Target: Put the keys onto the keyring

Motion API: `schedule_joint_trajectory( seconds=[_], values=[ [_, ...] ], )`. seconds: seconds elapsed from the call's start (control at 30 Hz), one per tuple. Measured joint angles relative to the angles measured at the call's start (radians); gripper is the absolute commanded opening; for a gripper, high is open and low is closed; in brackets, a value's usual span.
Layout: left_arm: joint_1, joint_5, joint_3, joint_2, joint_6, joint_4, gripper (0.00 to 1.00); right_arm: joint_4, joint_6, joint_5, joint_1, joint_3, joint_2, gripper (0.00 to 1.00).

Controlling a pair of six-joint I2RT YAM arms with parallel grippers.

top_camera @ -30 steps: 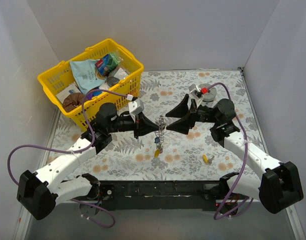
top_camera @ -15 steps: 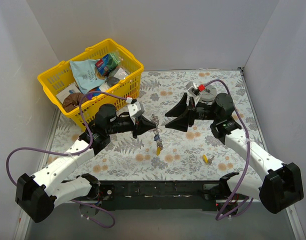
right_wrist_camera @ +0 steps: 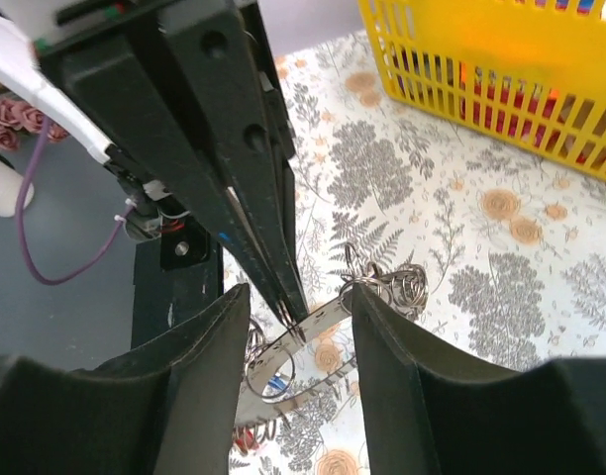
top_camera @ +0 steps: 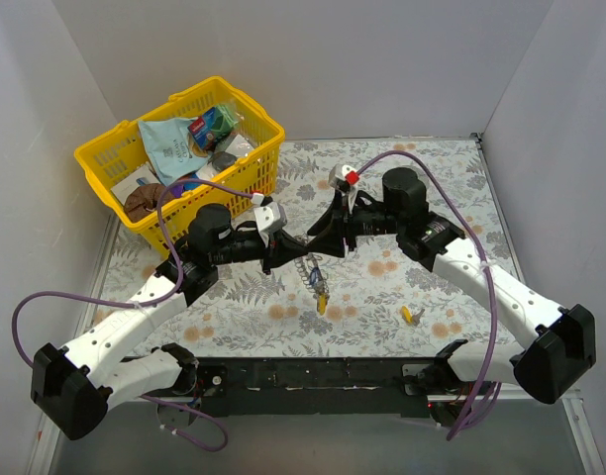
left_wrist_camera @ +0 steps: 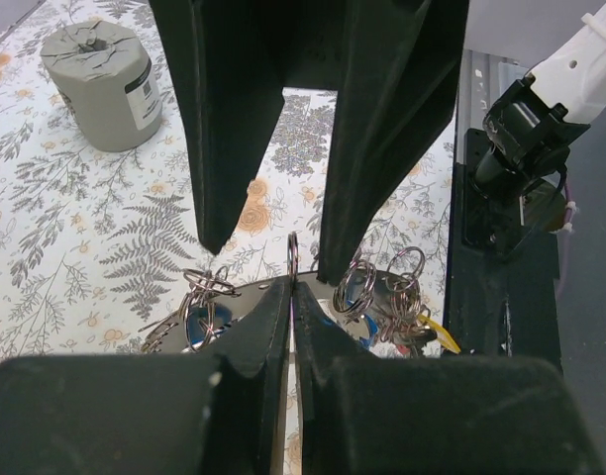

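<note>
My left gripper (top_camera: pixel 299 248) is shut on the thin edge of the silver keyring (left_wrist_camera: pixel 253 309) and holds it above the table. Several small split rings with keys hang from it: a blue-headed key (left_wrist_camera: pixel 197 319) and a yellow-headed key (left_wrist_camera: pixel 438 332). In the top view the bunch (top_camera: pixel 319 287) dangles below the jaws. My right gripper (right_wrist_camera: pixel 298 297) is open, with its fingers (left_wrist_camera: pixel 382 129) on either side of the left gripper's tips and the keyring (right_wrist_camera: pixel 313 322). A loose yellow key (top_camera: pixel 409 315) lies on the table at the front right.
A yellow basket (top_camera: pixel 105 158) full of packets stands at the back left, also in the right wrist view (right_wrist_camera: pixel 481 79). A grey cylindrical roll (left_wrist_camera: pixel 100 69) stands on the floral mat behind the right arm. White walls enclose the table on three sides.
The right arm has swung left until its open fingers straddle the keyring. The left gripper has kept hold of the keyring and shifted only slightly.
</note>
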Motion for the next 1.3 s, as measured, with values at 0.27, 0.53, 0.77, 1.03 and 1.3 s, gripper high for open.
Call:
schedule_joint_trajectory(
  seconds=[0.27, 0.53, 0.77, 1.03, 1.3],
  values=[
    [0.000, 0.003, 0.003, 0.005, 0.006, -0.042, 0.00, -0.159, -0.120, 0.141, 0.041, 0.024, 0.018, 0.47],
    [0.001, -0.002, 0.005, 0.013, 0.007, -0.050, 0.00, -0.190, -0.149, 0.172, 0.048, 0.024, 0.015, 0.24],
    [0.007, -0.007, 0.008, 0.019, 0.003, -0.059, 0.02, -0.189, -0.146, 0.147, 0.050, 0.024, 0.015, 0.01],
    [0.005, -0.067, 0.006, -0.023, -0.048, -0.016, 0.66, -0.115, -0.089, 0.153, 0.049, -0.021, 0.007, 0.01],
    [0.006, -0.164, -0.045, -0.185, -0.151, 0.134, 0.62, 0.031, -0.015, 0.174, 0.047, -0.143, -0.051, 0.01]
  ],
)
